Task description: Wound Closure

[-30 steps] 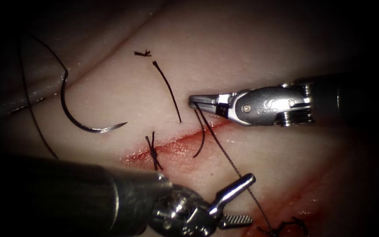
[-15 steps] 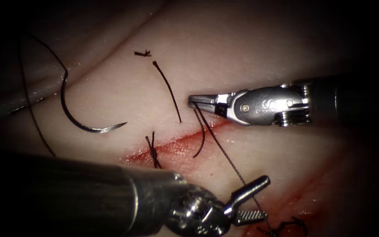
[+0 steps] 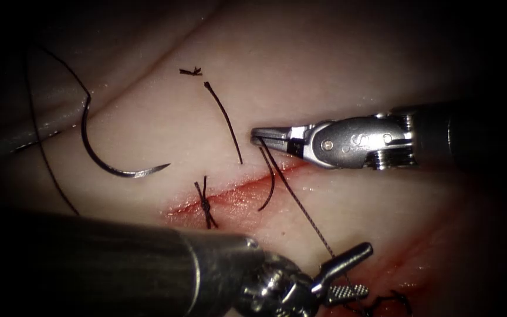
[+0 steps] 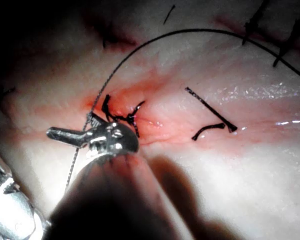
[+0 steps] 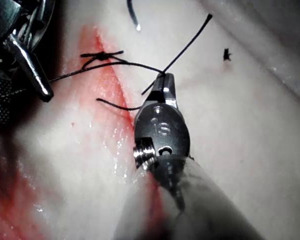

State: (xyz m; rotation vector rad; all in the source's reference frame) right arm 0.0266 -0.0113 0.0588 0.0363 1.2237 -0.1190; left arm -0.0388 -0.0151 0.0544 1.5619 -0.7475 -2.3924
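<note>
Right tool clamped on the thread just above the cut, likely keeping it taut for the gaping, empty left tool; needle free on tissue, upper left

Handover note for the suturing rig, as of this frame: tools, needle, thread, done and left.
Right tool: shut on the thread, above the cut.
Left tool: open around the same thread lower down, holding nothing.
Needle: lying free on the tissue left of the cut, not in it, thread attached.
Done: one knotted stitch across the cut's left end; cut ends lie nearby.
Left: the cut right of that stitch lies open with red fluid.
</note>
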